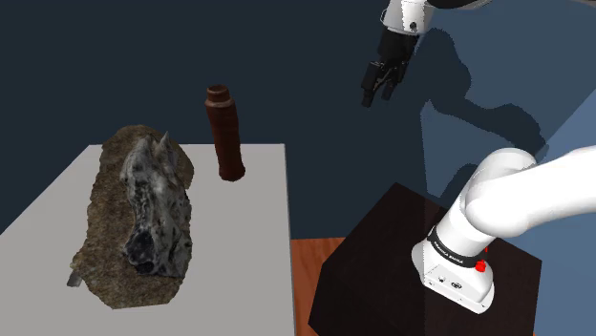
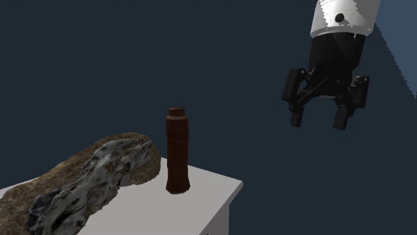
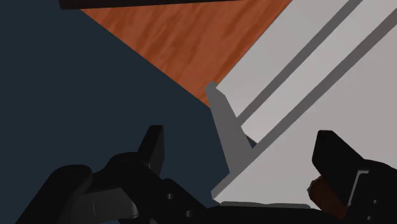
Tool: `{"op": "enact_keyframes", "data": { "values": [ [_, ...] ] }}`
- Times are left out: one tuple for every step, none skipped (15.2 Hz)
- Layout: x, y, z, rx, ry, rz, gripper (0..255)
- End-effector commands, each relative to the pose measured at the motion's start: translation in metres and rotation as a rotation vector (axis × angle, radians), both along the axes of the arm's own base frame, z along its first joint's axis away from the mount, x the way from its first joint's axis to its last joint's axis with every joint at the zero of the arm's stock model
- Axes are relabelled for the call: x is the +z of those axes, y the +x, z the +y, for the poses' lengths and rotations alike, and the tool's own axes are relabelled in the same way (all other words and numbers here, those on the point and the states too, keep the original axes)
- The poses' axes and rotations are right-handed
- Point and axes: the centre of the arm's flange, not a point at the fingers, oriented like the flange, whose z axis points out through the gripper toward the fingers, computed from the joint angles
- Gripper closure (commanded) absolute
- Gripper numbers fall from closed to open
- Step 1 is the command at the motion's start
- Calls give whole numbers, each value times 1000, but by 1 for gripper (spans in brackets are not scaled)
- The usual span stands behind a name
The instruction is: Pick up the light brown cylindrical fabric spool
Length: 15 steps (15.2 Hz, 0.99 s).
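Jaws spread and empty, the black gripper (image 2: 319, 121) hangs in the air, and a descent that clips the tall, narrow spool (image 2: 178, 150) with one finger would likely tip it, sending it rolling off the pale table (image 2: 212, 188) or against the mottled rock-like lump (image 2: 87, 177) near it. That spool, dark reddish-brown rather than light, stands upright near the table's far corner, well apart from the gripper, lower and toward the second exterior view's left.

no readable text, faint print on the arm's dark band (image 1: 447, 248), illegible
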Motion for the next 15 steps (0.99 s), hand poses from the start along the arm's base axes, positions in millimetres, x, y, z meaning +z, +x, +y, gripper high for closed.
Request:
{"op": "enact_keyframes", "data": {
  "values": [
    [0,0,0,0,0,0,0],
    [1,9,10,-10,0,-1,0],
    [2,17,20,-21,-1,-2,0],
    [3,26,29,-31,-1,-4,0],
    [4,35,39,-41,-2,-5,0],
    [4,44,48,-52,-2,-6,0],
    [5,53,57,-62,-2,-7,0],
    [6,62,67,-73,-3,-8,0],
    [7,72,76,-83,-3,-10,0],
    [8,81,85,-93,-3,-11,0],
    [9,91,94,-104,-4,-12,0],
    [10,100,103,-114,-4,-13,0],
    [11,110,111,-124,-5,-14,0],
    [12,120,120,-135,-5,-16,0],
    [13,129,129,-145,-5,-17,0]
  ]
}}
